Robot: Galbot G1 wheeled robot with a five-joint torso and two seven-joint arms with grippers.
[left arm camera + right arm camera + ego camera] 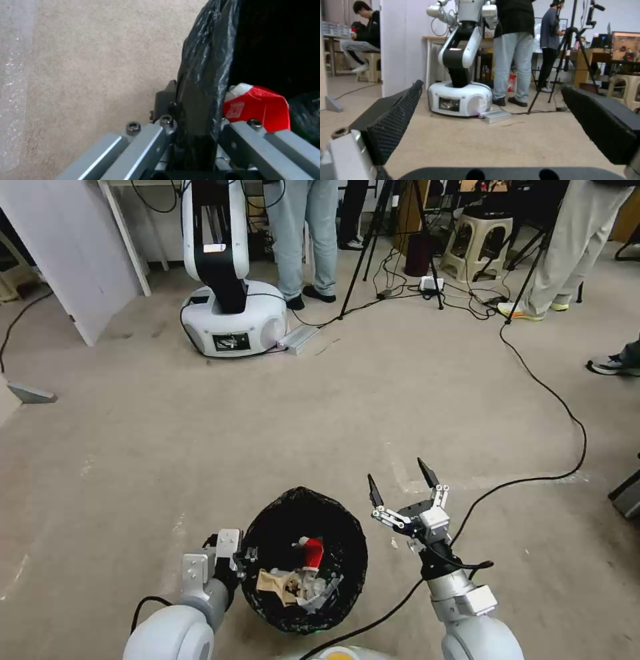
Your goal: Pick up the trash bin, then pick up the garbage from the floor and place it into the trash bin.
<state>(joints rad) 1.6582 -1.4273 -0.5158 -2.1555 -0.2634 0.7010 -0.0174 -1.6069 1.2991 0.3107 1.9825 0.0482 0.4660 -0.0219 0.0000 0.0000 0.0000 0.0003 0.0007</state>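
Nearest the robot, the left gripper [248, 557] is clenched on the left rim of the bin [303, 560], one finger outside the black liner and the other inside it; the left wrist view shows the liner's folded edge [200, 100] pinched between the two metal finger bars. The bin sits low in the head view, between the two arms, its mouth open toward the camera. Inside it lies the garbage [300, 577]: a red-white packet [311, 552] [258, 107] near the middle, a brown-gold wrapper [275, 585] beside it on the left, and crumpled white and clear scraps [319, 588] touching both. Just to the right of the bin and a little farther out, the right gripper [400, 487] hangs above bare floor with its dark fingers spread wide and nothing between them; in the right wrist view the two textured pads [395, 125] stand well apart, with carpet between. A black cable [553, 400] runs across the floor from that arm's side toward the back of the room. Farther off, a white dome-shaped robot base [233, 320] [460, 98] stands on the carpet, a tripod [373, 253] to its right, and beyond those a plastic stool [477, 243].
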